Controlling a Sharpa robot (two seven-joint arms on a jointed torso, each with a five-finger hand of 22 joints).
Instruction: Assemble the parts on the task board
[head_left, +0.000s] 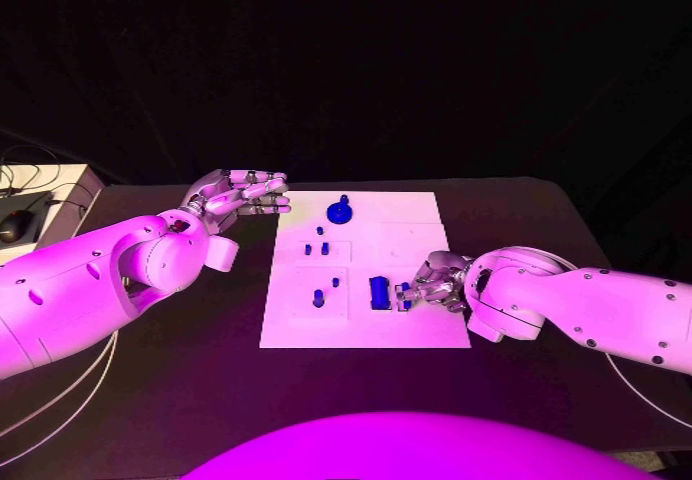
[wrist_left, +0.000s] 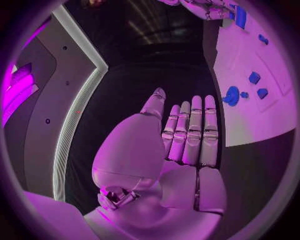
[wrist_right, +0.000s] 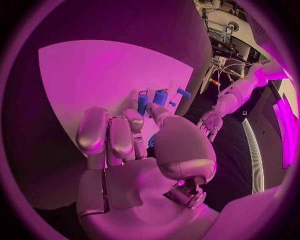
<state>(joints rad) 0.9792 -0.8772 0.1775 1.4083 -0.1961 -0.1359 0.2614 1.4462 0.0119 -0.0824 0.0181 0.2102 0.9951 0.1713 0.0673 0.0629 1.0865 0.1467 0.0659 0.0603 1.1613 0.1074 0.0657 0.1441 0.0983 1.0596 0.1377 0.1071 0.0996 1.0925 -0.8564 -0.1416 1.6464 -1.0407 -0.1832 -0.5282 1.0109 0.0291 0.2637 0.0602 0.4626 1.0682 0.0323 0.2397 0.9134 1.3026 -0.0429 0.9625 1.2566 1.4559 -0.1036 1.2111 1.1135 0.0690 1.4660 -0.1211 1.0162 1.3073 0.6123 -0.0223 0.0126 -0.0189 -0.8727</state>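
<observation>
The right hand (head_left: 433, 283) is raised over the right part of the flat white task board (head_left: 404, 225), its fingers curling around a dark blue rectangular block part (head_left: 379, 292) that is standing on the board. The left hand (head_left: 238, 195) is hovering over the black table (head_left: 188, 360) just beside the board's far left corner, fingers straight and close together, holding nothing. A round blue disc part (head_left: 340, 211) is lying near the far edge

Free room: I see bare task board (head_left: 411, 222) at its far right.
Obstacles: small blue parts (head_left: 323, 248) crowd its left half.
</observation>
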